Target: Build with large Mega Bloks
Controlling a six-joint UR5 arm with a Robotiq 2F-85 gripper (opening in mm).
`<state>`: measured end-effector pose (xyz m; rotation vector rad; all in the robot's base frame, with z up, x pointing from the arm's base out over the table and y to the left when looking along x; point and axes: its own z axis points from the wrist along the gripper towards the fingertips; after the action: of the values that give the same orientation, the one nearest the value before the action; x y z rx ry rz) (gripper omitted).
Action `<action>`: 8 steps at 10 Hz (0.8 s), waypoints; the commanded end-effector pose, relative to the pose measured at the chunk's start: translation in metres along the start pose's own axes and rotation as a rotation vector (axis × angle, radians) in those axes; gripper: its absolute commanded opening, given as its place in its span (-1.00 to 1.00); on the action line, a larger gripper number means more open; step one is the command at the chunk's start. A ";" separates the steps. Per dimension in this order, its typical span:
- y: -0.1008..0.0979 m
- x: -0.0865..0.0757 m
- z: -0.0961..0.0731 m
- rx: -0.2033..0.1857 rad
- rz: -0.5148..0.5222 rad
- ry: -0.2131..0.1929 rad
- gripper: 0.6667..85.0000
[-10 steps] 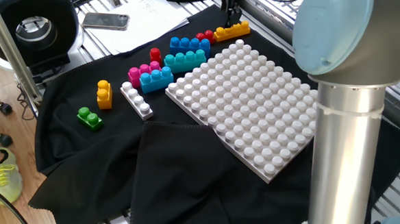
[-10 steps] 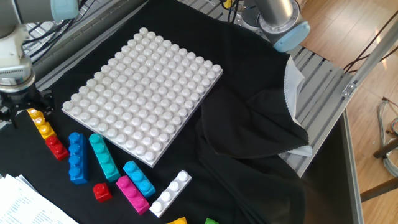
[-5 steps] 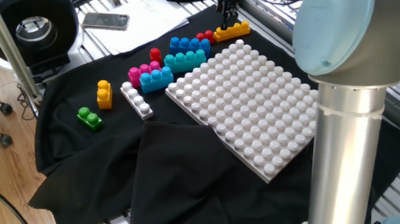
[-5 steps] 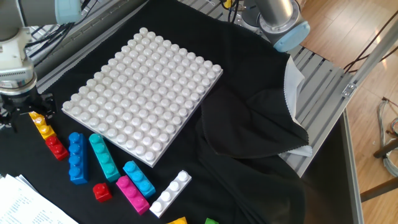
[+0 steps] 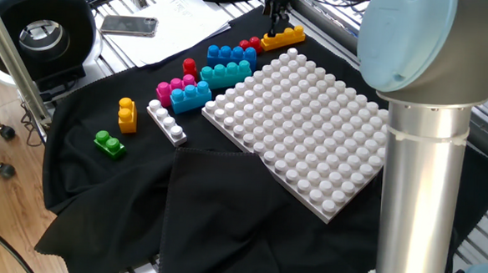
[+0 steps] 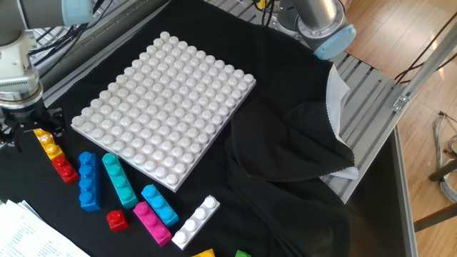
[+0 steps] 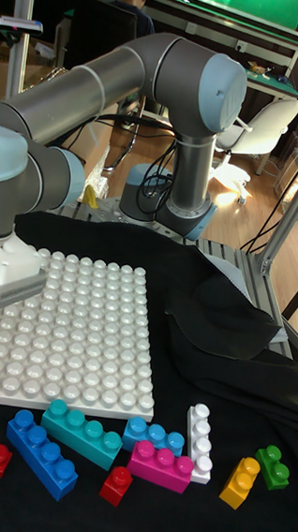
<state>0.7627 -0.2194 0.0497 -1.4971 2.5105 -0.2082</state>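
The gripper (image 6: pixel 34 130) hangs low at the far corner of the worktop, its dark fingers (image 5: pixel 275 23) straddling the end of the yellow-orange four-stud brick (image 5: pixel 283 38), which lies flat on the black cloth (image 5: pixel 215 210) just beside the corner of the white studded board (image 5: pixel 303 127). The jaws seem to stand either side of that brick, but whether they press on it I cannot tell. A red brick (image 6: pixel 64 170) lies in line with the yellow-orange one, touching its end. Next to it come the long blue brick (image 6: pixel 88 180) and the teal brick (image 6: pixel 118 180), side by side. Nearer the board's front edge sit a small red brick (image 7: pixel 116 485), a short blue brick (image 7: pixel 149 434), a pink brick (image 7: pixel 161 466) and a white brick (image 7: pixel 199 442), close together. Well apart from these lie a small yellow brick (image 5: pixel 127 114) and a green brick (image 5: pixel 109 143)
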 end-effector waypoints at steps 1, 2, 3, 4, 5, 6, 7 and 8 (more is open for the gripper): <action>-0.001 -0.001 -0.001 0.000 0.013 -0.011 0.61; 0.008 0.000 -0.002 -0.033 0.019 -0.007 0.61; 0.012 0.005 -0.002 -0.050 0.004 0.013 0.62; 0.005 0.009 -0.002 -0.022 -0.004 0.030 0.63; 0.006 0.002 -0.002 -0.025 0.016 0.001 0.63; 0.006 0.007 0.000 -0.035 -0.044 0.016 0.64; 0.001 0.013 0.008 -0.028 -0.077 0.039 0.64; 0.002 0.014 0.015 -0.044 -0.088 0.046 0.64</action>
<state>0.7562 -0.2252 0.0424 -1.5803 2.5158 -0.2030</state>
